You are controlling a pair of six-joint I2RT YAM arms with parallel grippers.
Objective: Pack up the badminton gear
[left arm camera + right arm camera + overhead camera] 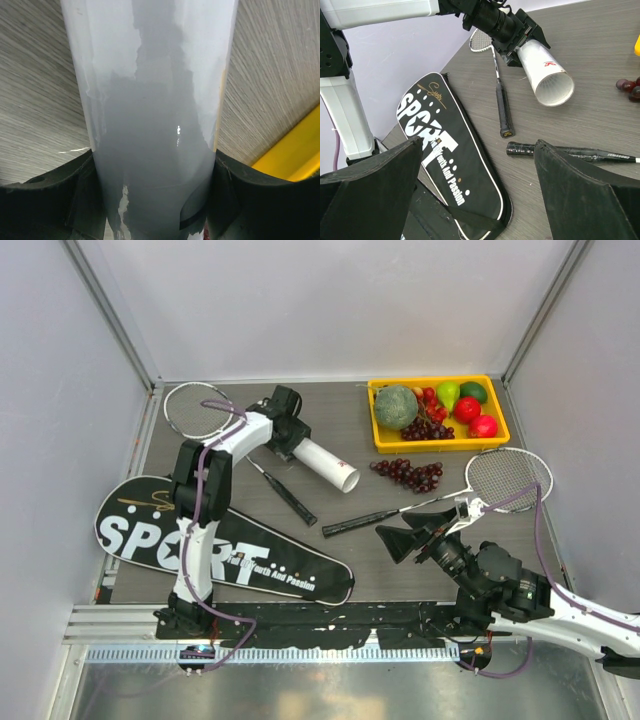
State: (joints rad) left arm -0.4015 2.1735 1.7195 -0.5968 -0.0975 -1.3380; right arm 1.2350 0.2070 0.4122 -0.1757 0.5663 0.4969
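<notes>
Bag, black, lettered SPORT, lies flat on the tabletop ahead-left of the right gripper, whose jaws stand wide apart w/ nothing between them. Just ahead of those jaws lies one racket, black handle nearest, shaft running off to their right. The second racket lies farther ahead, handle toward the jaws. Past that, the left gripper is clamped round the white tube, fingers pressed on both sides; tube mouth faces the R jaws, contents can't tell. Loose grape bunch sits right of the mouth. Yellow tray beyond holds melon, grapes, red & green fruit. Table is dark grey wood-grain, w/ pale walls around it.
</notes>
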